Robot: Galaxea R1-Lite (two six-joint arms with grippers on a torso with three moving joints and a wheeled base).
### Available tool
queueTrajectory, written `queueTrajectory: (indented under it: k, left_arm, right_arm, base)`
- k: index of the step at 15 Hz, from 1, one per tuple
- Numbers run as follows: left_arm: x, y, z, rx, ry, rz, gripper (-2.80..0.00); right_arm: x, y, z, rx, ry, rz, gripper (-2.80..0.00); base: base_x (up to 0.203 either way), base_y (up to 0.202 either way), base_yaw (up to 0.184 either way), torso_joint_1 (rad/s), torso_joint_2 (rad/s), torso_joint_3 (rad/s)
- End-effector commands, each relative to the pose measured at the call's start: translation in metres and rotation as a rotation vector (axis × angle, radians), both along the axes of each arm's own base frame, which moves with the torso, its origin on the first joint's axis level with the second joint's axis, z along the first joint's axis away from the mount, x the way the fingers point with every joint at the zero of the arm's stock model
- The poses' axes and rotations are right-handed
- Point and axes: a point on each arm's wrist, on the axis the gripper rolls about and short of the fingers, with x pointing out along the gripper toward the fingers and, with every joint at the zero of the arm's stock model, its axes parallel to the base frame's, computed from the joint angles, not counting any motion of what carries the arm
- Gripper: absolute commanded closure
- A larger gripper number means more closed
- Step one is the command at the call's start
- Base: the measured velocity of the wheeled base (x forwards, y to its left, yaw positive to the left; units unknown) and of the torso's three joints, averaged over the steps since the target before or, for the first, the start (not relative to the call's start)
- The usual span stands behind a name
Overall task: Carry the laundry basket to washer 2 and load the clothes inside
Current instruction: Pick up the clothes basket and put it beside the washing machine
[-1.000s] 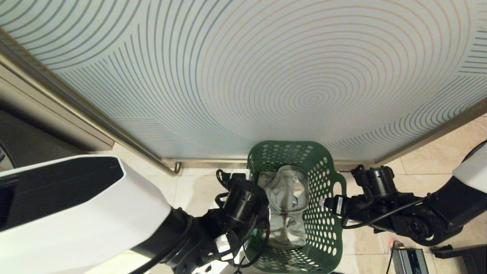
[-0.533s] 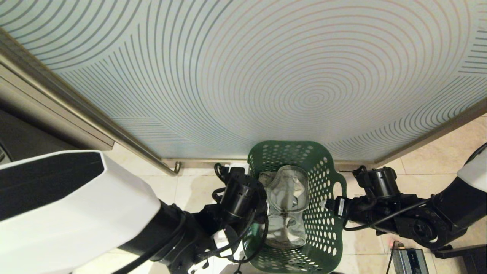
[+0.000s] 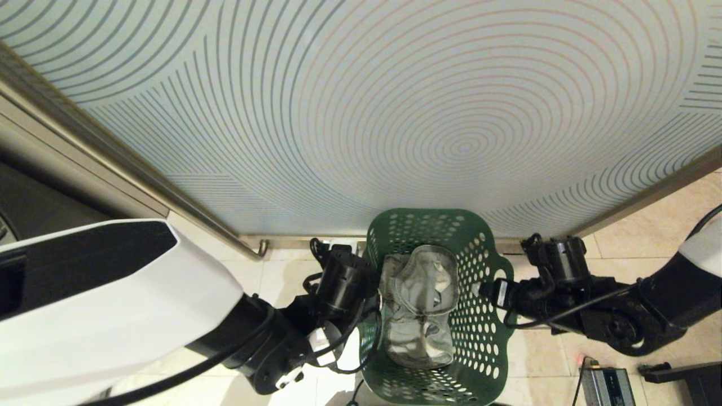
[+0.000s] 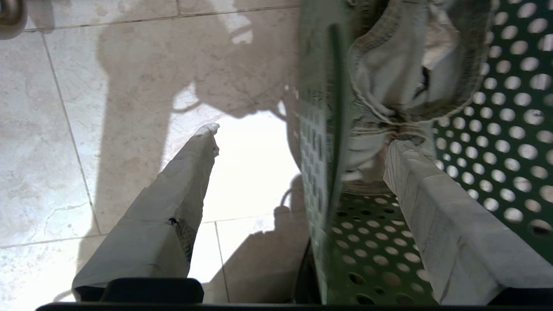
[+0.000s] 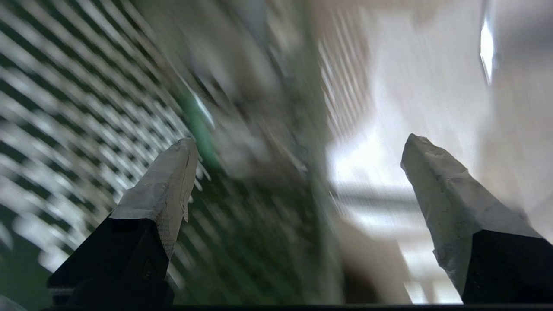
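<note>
Floor tiles (image 3: 282,276) of pale stone are seen under everything, and a wall panel (image 3: 395,113) with curved line patterning fills the upper part of the head view, with a metal rail (image 3: 169,192) running along its lower left edge. At the left, the left gripper (image 4: 298,142) is held at the left rim of the laundry basket (image 3: 485,270), its fingers (image 4: 185,181) spread wide: in the left wrist view one finger is seen outside the basket over the tiles and the other inside it, so that the green wall is straddled without being pinched. The inner finger is seen just beside the clothes; whether it touches them cannot be told.

In the middle, the green perforated basket is set on the floor close to the foot of the wall panel. Clothes (image 3: 420,304) of pale grey fabric, crumpled into one heap, are contained in it and lie along its bottom.

At the right, the right gripper (image 5: 298,142) is held at the basket's right rim, by the handle opening, with its fingers spread wide too; the right wrist view is blurred, and green perforated wall and pale floor between the two fingers can be made out. A small grey box (image 3: 606,383) is seen on the floor at the lower right.
</note>
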Motion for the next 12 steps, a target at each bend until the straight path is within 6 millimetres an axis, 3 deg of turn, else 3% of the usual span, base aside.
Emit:
queueTrajectory:
  k: [1, 3, 6, 7, 12]
  left_arm:
    - [0.008, 0.001, -0.014, 0.016, 0.013, 0.018, -2.8]
    - [0.017, 0.001, -0.026, 0.017, -0.004, 0.023, -2.8]
    - [0.019, 0.0, -0.033, 0.02, -0.005, 0.016, -2.8]
    - [0.019, 0.0, -0.033, 0.021, -0.006, 0.016, -2.8]
    - [0.017, -0.002, -0.034, 0.014, 0.005, -0.015, -2.8]
  right_arm:
    - [0.019, 0.005, 0.024, 0.032, -0.108, -0.002, -2.8]
    - [0.025, 0.007, 0.032, 0.04, -0.141, -0.001, -2.8]
    - [-0.011, -0.003, -0.011, -0.012, 0.051, 0.0, -2.8]
    - [-0.018, -0.004, -0.017, -0.018, 0.081, 0.002, -2.8]
    - [-0.014, -0.001, -0.023, -0.016, 0.093, 0.009, -2.8]
  base:
    - [0.0, 0.0, 0.0, 0.0, 0.0, 0.0]
    - [0.0, 0.0, 0.0, 0.0, 0.0, 0.0]
    - [0.0, 0.0, 0.0, 0.0, 0.0, 0.0]
    - [0.0, 0.0, 0.0, 0.0, 0.0, 0.0]
    - [0.0, 0.0, 0.0, 0.0, 0.0, 0.0]
